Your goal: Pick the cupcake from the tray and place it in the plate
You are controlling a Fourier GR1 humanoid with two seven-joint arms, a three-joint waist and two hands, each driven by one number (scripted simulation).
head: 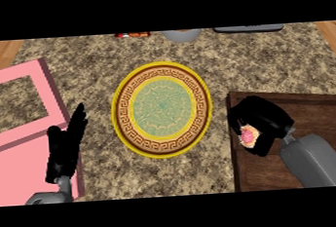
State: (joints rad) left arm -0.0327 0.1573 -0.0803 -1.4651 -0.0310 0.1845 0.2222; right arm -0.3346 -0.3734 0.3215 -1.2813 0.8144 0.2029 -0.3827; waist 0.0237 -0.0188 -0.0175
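Speckled stone worktop (88, 57) carries a gold-rimmed plate (161, 109) at its middle. Right of the plate sits a dark wooden tray (308, 112), and over its far-left part the right hand (261, 119) curls round the pink cupcake (249, 135). Left of the plate, the left hand (66, 146) rests with straight fingers beside a pink frame (17, 76).

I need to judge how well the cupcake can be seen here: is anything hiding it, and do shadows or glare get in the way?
Head view: the right hand curls round the cupcake, hiding most of it; only a pink patch shows; no glare; lighting even over the plate.
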